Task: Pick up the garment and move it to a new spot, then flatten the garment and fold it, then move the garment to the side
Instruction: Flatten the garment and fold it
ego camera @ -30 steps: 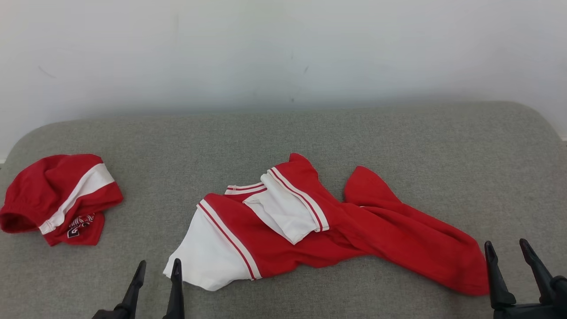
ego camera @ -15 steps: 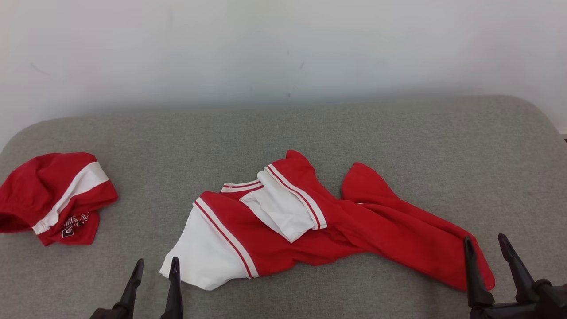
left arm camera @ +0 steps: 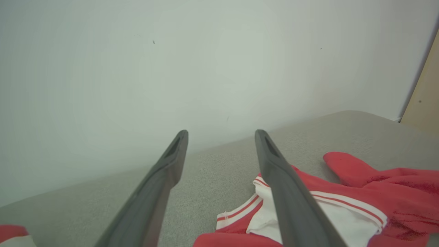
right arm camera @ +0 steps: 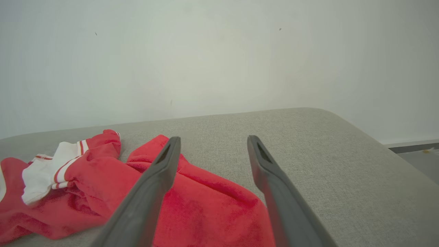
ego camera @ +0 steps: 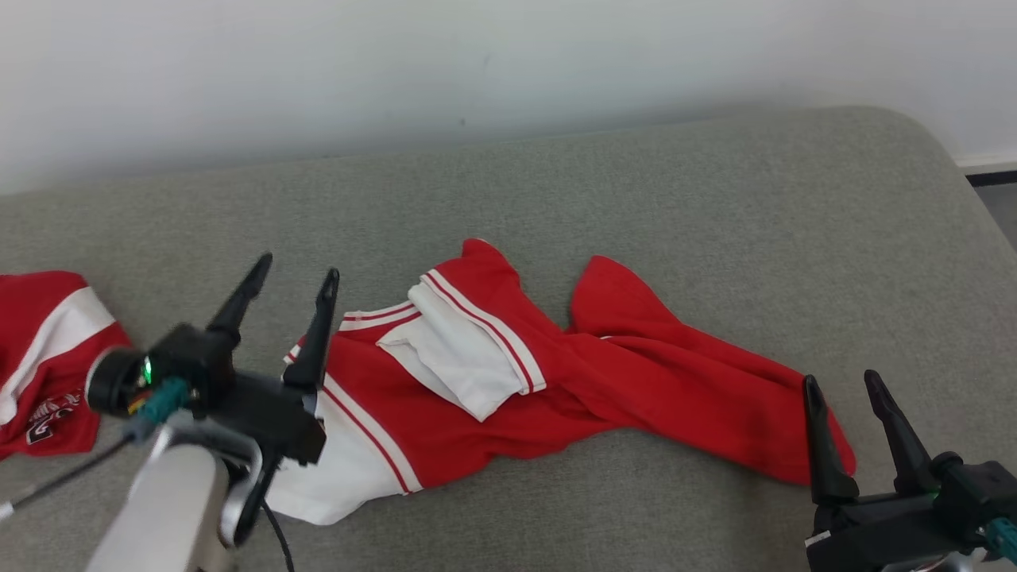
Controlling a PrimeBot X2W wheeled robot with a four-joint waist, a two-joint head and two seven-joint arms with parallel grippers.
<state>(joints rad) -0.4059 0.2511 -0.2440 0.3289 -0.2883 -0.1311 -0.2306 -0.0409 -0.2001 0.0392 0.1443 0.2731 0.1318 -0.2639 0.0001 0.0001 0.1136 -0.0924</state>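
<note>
While both grippers hang with their long dark fingers spread and nothing between them, the red and white shirt (ego camera: 556, 381) lies crumpled and stretched lengthwise across the middle of the grey upholstered cushion (ego camera: 715, 199). Its white sleeve end points toward the robot's left and its plain red hem toward the right, with a white sleeve edged in red stripes folded over the chest. The left gripper (ego camera: 299, 266) is raised above the cushion over the shirt's left end, its black wrist body covering part of the lower white sleeve in the head view. In the left wrist view the fingers angle toward the white wall (ego camera: 477, 56), one of them crossing in front of the striped collar. The right gripper (ego camera: 841, 378) hovers at the shirt's right end. One finger overlaps the edge of the red hem in the head view, and the right wrist view shows red cloth under and between the fingers. A second red and white garment (ego camera: 40, 357) with printed lettering lies bunched at the cushion's left edge, apart from the shirt
</note>
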